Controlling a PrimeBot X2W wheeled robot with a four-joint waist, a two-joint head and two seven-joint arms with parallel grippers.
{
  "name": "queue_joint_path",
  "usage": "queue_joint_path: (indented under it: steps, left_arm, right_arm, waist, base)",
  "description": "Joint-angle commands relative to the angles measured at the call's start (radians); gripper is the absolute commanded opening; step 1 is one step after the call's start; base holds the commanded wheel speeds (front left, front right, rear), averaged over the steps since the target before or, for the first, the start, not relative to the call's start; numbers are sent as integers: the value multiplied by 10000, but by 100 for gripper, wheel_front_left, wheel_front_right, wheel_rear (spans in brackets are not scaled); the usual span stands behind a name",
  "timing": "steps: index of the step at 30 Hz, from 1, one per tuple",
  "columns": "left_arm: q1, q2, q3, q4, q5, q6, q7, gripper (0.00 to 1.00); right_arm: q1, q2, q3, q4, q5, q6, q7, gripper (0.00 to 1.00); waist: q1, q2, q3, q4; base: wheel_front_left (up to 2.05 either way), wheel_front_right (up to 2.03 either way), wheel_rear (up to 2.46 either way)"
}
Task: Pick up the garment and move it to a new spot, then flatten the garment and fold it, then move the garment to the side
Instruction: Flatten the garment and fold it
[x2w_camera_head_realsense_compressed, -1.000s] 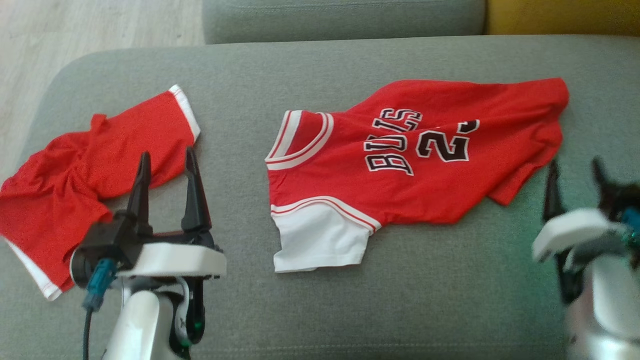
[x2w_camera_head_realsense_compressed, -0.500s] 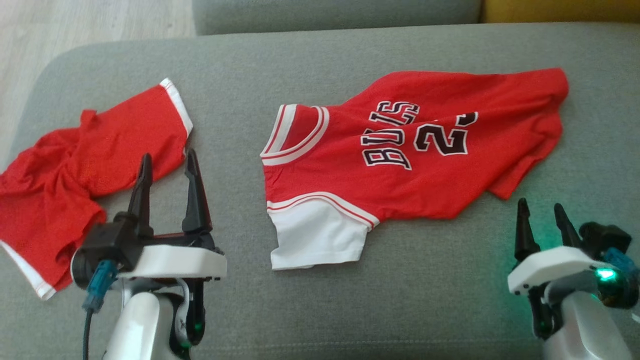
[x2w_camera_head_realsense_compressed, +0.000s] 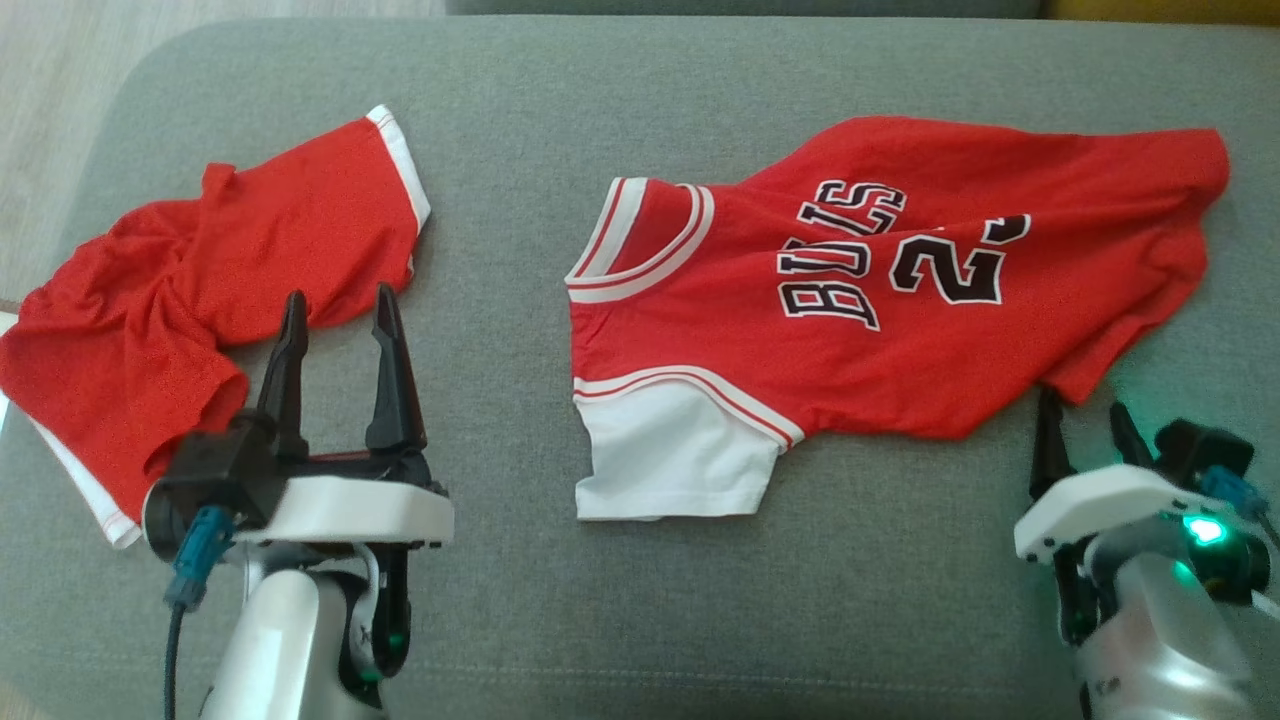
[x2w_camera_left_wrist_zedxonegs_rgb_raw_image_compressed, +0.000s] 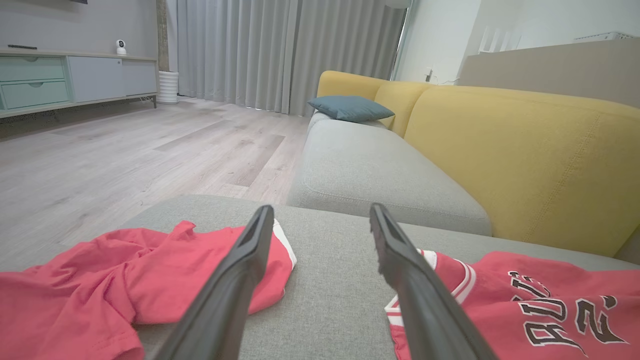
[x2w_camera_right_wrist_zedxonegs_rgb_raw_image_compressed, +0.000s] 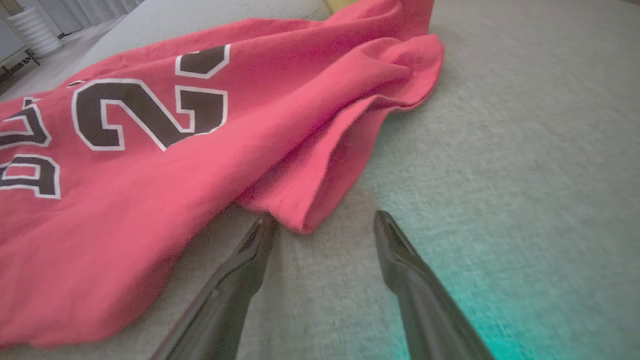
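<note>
Garment (x2w_camera_head_realsense_compressed: 900, 340) is a red jersey with black lettering and white trim, lying spread out but pretty rumpled on the grey cushion (x2w_camera_head_realsense_compressed: 500, 600). From the right gripper (x2w_camera_head_realsense_compressed: 1082, 403) it's dead ahead and off to that gripper's left. The hem corner (x2w_camera_right_wrist_zedxonegs_rgb_raw_image_compressed: 305, 220) sits just past the fingertips, lined up with the gap between them and closer to the left finger. In the head view that finger's tip looks like it's right at the edge of the cloth, but honestly I can't tell if it's actually touching. Jaws on that side are spread wide with nothing between them, just cushion underneath. There's a green light (x2w_camera_head_realsense_compressed: 1205, 528) glowing on that wrist, and it throws a teal tint on the cushion to the gripper's right.

Left gripper (x2w_camera_head_realsense_compressed: 340, 296) is also spread wide and empty, hanging over bare cushion. The garment's collar (x2w_camera_head_realsense_compressed: 640, 250) and white sleeve (x2w_camera_head_realsense_compressed: 670, 460) are off to its right, well apart from its fingers. To its left and a bit ahead there's a crumpled pair of red shorts (x2w_camera_head_realsense_compressed: 200, 290). Its left finger overlaps their edge in the head view, and I can't tell whether there's contact. Further out past its fingertips there's another grey seat (x2w_camera_left_wrist_zedxonegs_rgb_raw_image_compressed: 375, 170), a yellow backrest (x2w_camera_left_wrist_zedxonegs_rgb_raw_image_compressed: 525, 160) with a blue pillow (x2w_camera_left_wrist_zedxonegs_rgb_raw_image_compressed: 350, 107), and wood floor (x2w_camera_left_wrist_zedxonegs_rgb_raw_image_compressed: 125, 160).
</note>
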Motion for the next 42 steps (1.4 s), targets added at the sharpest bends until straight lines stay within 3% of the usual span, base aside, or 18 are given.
queue_joint_path:
  steps: [1,11,12,13,14,28,40,41,42]
  left_arm:
    - [-399,110,300,-279,77,-32,-51,100]
    - [-476,110,327,-221,129,-62,-51,100]
    - [-490,110,324,-218,131,-65,-51,100]
    - [-490,110,324,-218,131,-65,-51,100]
    - [-513,110,327,-214,135,-65,-51,100]
    - [-342,110,372,-174,88,2,-51,100]
    - [-39,110,203,-210,-9,167,-51,100]
    - [-25,110,185,-217,-16,175,-51,100]
    - [-12,110,165,-223,-23,181,-51,100]
  right_arm:
    - [-457,-44,212,17,-72,65,-159,100]
    - [-1007,-43,570,653,-275,65,-424,100]
    - [-1023,-43,592,651,-322,65,-427,45]
    - [-1023,-43,592,651,-322,65,-427,45]
    - [-1017,-43,576,531,-502,65,-430,0]
    - [-302,-43,-620,-529,-1656,65,-433,0]
    - [381,-43,-3070,-2163,-3623,65,214,0]
    - [398,-43,-3231,-2300,-3794,65,235,8]
    - [386,-43,-3336,-2328,-3816,65,257,100]
  waist:
    - [0,0,42,31]
    - [0,0,160,-65]
    - [0,0,164,-77]
    - [0,0,164,-77]
    - [0,0,172,-105]
    - [0,0,-265,-471]
    - [0,0,-776,-781]
    - [0,0,-792,-788]
    - [0,0,-805,-795]
  base:
    - [0,0,0]
    - [0,0,0]
    - [0,0,0]
    - [0,0,0]
    - [0,0,0]
    - [0,0,0]
    - [0,0,0]
    - [0,0,0]
    - [0,0,0]
